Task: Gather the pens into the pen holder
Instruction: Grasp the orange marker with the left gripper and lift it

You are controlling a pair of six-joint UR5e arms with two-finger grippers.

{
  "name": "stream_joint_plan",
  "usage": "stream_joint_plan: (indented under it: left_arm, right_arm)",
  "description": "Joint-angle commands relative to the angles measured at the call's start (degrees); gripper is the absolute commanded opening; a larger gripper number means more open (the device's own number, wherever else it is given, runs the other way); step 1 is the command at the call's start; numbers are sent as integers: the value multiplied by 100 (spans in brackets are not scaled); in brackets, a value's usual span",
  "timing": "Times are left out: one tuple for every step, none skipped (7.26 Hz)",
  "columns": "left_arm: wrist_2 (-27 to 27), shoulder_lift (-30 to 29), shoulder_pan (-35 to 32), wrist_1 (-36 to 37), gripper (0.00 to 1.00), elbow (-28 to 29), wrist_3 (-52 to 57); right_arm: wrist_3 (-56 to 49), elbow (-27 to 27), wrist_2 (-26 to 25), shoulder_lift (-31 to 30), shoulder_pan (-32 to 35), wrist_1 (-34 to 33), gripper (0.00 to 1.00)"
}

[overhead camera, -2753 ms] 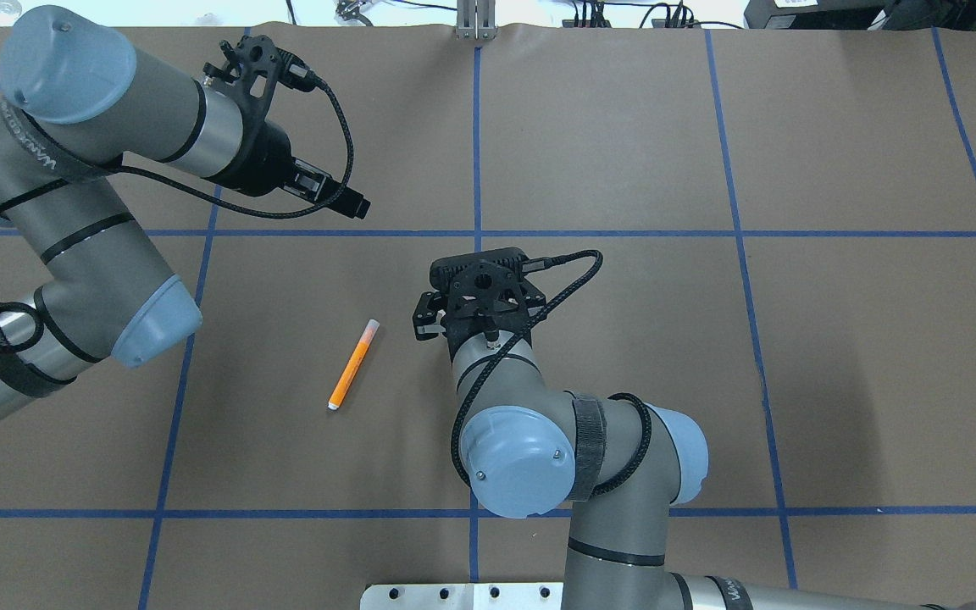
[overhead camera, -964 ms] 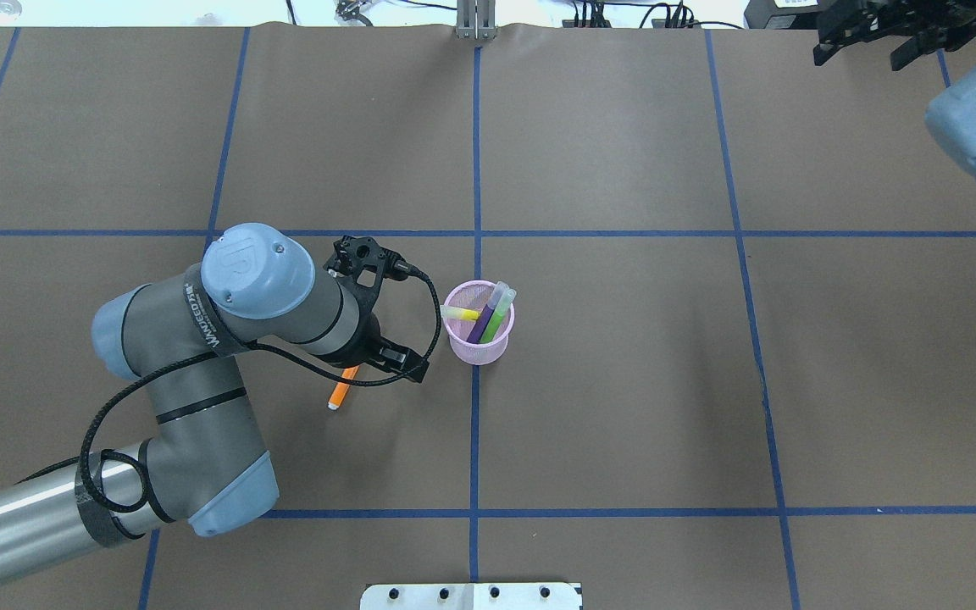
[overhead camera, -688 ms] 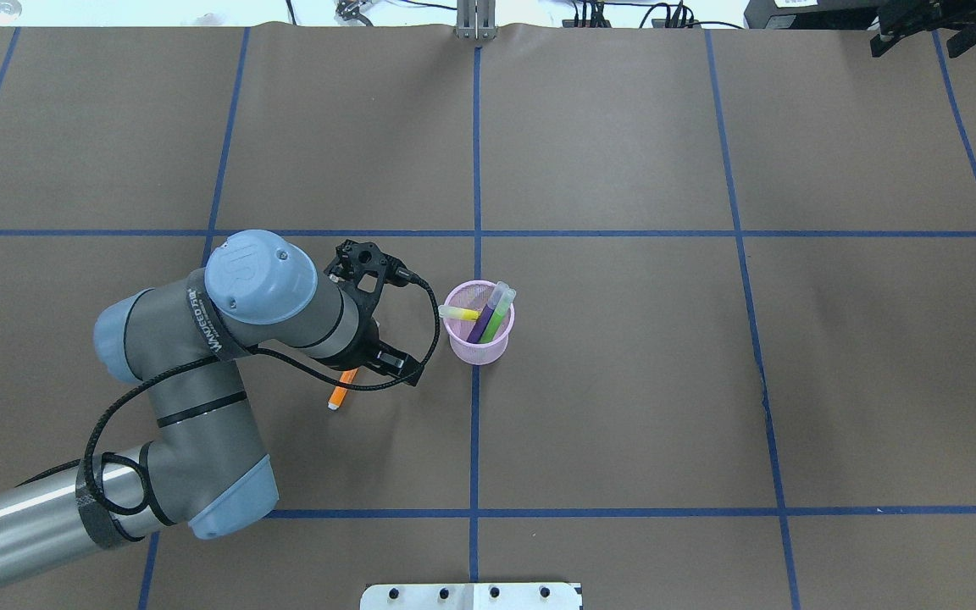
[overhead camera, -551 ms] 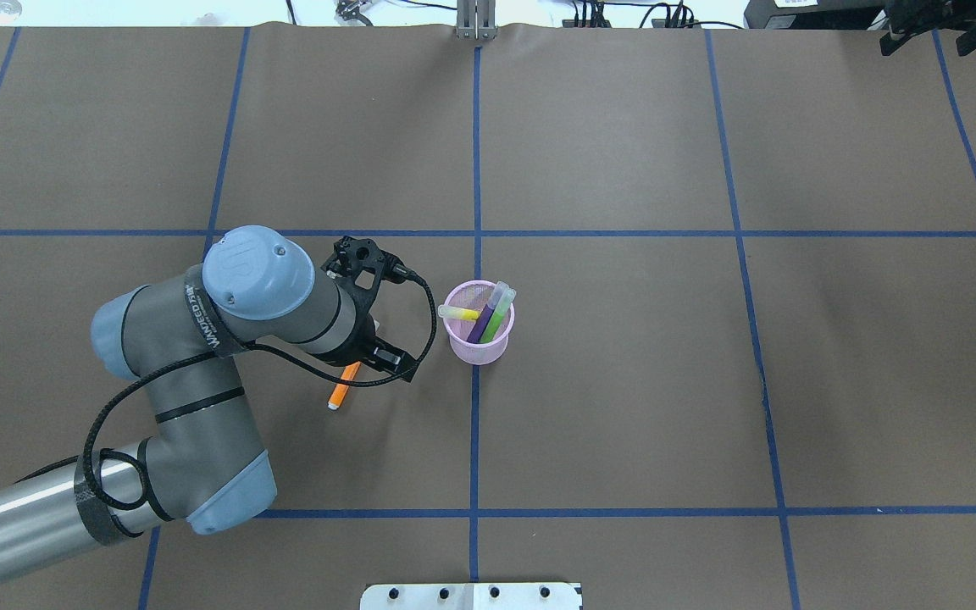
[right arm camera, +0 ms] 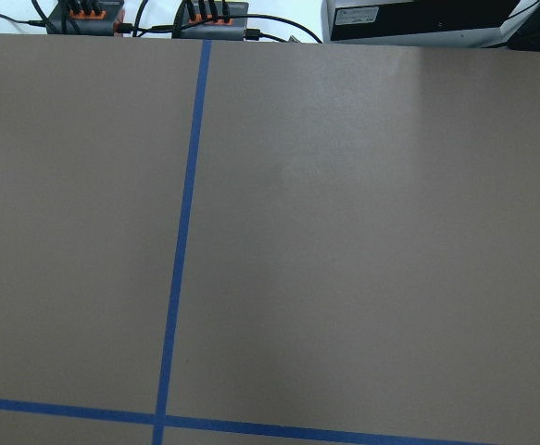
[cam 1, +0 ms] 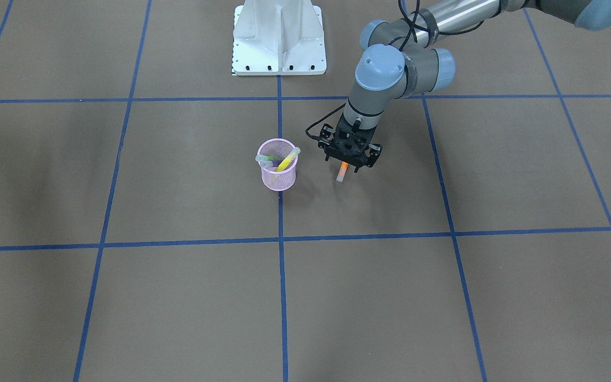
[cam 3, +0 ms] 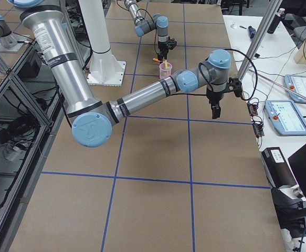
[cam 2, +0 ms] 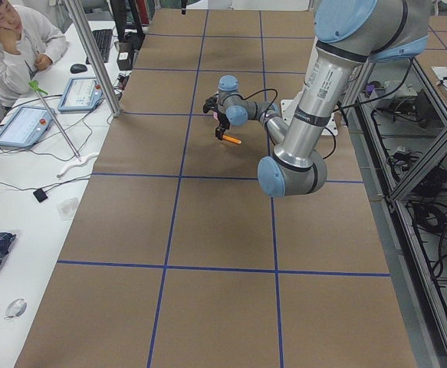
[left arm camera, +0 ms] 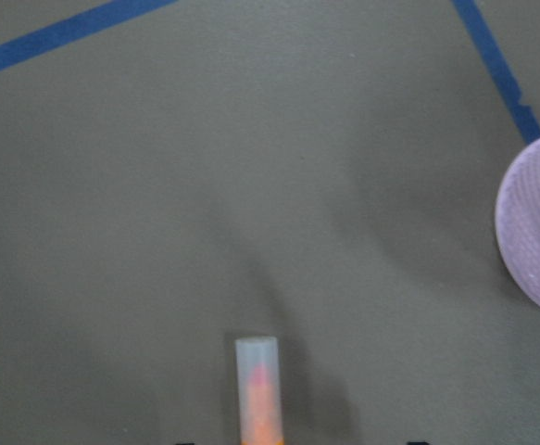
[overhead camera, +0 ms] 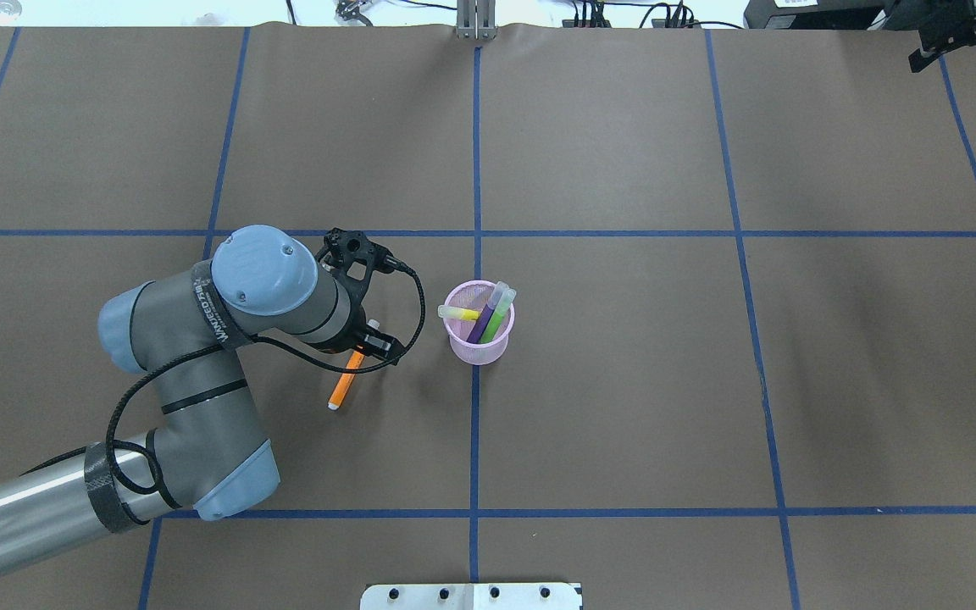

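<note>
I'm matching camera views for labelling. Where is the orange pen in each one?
Front-facing: orange pen centre, right of pen holder.
Overhead: left of centre.
Exterior left: upper centre.
Exterior right: top centre.
Left wrist: bottom edge.
Right wrist: not in it.
Landmark: pen holder, unseen in exterior left.

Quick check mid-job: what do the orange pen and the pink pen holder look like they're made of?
The orange pen is probably plastic: the barrel looks smooth and evenly coloured, and its cap is pale and translucent, with the tip showing through. The pen holder looks like fine wire mesh with a pink coating: the wall is see-through under a solid rim. That it is metal is a guess.
</note>
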Motion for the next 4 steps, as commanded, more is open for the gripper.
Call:
stream_joint_plan:
  left_arm:
    - [20,8,0,-6,48,35,-28]
    - [20,17,0,2,40,35,-28]
    - [20,26,9,2,32,35,-28]
    - [20,43,9,2,32,35,-28]
  right_arm:
    - [-62,0,0,-39,26,-1,100]
    - [-62,8,-8,-47,26,8,100]
    - [-62,9,-8,-56,26,8,100]
    - [-62,9,-8,-56,26,8,100]
